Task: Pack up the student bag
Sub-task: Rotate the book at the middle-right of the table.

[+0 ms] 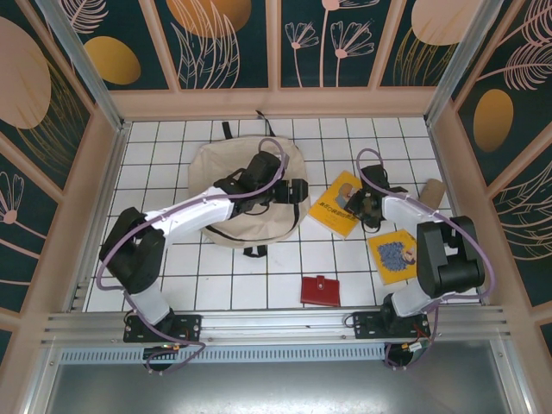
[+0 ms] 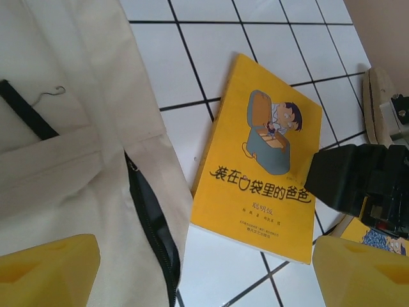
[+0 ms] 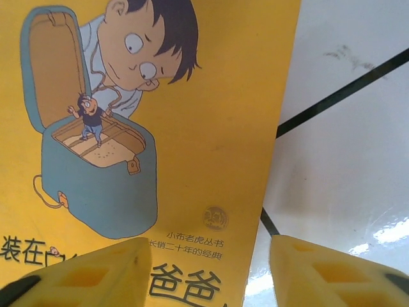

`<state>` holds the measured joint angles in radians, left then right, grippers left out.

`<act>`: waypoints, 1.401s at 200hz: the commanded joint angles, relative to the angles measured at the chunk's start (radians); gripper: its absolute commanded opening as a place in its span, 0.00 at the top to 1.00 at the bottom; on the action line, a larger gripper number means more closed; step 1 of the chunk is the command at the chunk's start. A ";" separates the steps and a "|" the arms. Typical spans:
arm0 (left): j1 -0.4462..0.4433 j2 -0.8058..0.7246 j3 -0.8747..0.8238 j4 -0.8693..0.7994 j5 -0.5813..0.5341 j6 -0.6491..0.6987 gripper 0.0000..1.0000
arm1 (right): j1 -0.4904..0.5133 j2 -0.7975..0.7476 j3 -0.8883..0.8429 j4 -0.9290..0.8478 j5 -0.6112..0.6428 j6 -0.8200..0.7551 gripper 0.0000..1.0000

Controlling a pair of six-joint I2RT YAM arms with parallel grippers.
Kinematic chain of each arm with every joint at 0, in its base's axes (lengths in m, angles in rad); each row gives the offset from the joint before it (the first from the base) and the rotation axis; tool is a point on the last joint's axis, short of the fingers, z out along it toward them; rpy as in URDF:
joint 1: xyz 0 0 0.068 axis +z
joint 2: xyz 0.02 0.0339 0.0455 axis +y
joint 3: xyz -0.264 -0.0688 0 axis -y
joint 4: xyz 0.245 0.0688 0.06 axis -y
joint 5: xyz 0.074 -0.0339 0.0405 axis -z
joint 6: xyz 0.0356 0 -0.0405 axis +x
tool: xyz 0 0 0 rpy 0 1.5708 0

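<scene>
Two yellow books lie on the tiled tabletop (image 1: 172, 267) to the right of the student bag (image 1: 228, 207). The bag lies flat toward the middle of the far half, with the left arm reaching over it. The second yellow book (image 1: 392, 256) lies nearer the right arm's base.

The one that matters is the picture book (image 3: 211, 128) with a boy and a satchel on its cover. It lies flat, its long axis diagonal, one corner just beside the bag's right edge.

The right fingers (image 3: 83, 272) hang directly over it, set apart, with the book's free long edge running between them. Nothing looks pinched; whether a tip touches the cover I cannot tell. The left fingers (image 2: 48, 272) are spread wide and empty above the bag's fabric, next to the dark line of its zip (image 2: 150, 224).

So the right arm is the nearer to the picture book, and the bag lies to its left, toward the other arm. Since the book lies flat, I judge a grasp must take that free edge, and the carry then goes left toward the zip.
</scene>
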<state>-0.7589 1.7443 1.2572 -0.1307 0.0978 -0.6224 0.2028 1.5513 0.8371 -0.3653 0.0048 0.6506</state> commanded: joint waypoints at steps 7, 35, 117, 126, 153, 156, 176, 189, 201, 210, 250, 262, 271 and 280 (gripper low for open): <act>-0.011 0.050 0.054 0.011 0.033 -0.005 0.15 | 0.007 0.039 -0.008 0.000 -0.013 -0.021 0.57; -0.023 0.125 0.124 -0.009 0.057 -0.012 0.21 | 0.007 0.057 -0.033 -0.004 -0.013 -0.044 0.66; -0.060 0.356 0.347 -0.048 0.114 -0.055 0.35 | -0.125 0.054 -0.068 -0.004 0.055 -0.106 0.74; -0.060 0.382 0.365 -0.052 0.113 -0.065 0.37 | -0.136 0.059 -0.051 -0.007 0.065 -0.114 0.73; -0.062 0.446 0.404 -0.062 0.130 -0.093 0.39 | -0.158 0.067 -0.023 0.019 -0.007 -0.159 0.69; -0.062 0.452 0.405 -0.061 0.133 -0.095 0.40 | -0.157 0.070 -0.023 0.022 -0.027 -0.164 0.69; -0.065 0.484 0.409 -0.055 0.153 -0.120 0.42 | -0.159 0.084 -0.031 0.045 -0.121 -0.177 0.65; -0.067 0.501 0.407 -0.052 0.163 -0.138 0.42 | -0.159 0.092 -0.042 0.060 -0.152 -0.177 0.63; -0.068 0.515 0.405 -0.049 0.180 -0.151 0.42 | -0.159 0.096 -0.048 0.071 -0.169 -0.180 0.62; -0.069 0.523 0.405 -0.050 0.187 -0.157 0.43 | -0.158 0.099 -0.049 0.073 -0.176 -0.181 0.62; -0.068 0.541 0.401 -0.029 0.251 -0.166 0.45 | -0.160 0.099 -0.044 0.080 -0.211 -0.185 0.61; -0.069 0.548 0.398 -0.031 0.261 -0.168 0.46 | -0.158 0.099 -0.045 0.087 -0.230 -0.185 0.62; -0.069 0.552 0.397 -0.036 0.255 -0.170 0.46 | -0.159 0.100 -0.046 0.094 -0.250 -0.184 0.61; -0.069 0.560 0.398 -0.043 0.251 -0.172 0.46 | -0.159 0.104 -0.047 0.101 -0.267 -0.184 0.62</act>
<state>-0.8215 2.2639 1.6394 -0.1658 0.3122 -0.7731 0.0349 1.6150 0.8143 -0.2420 -0.1761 0.4911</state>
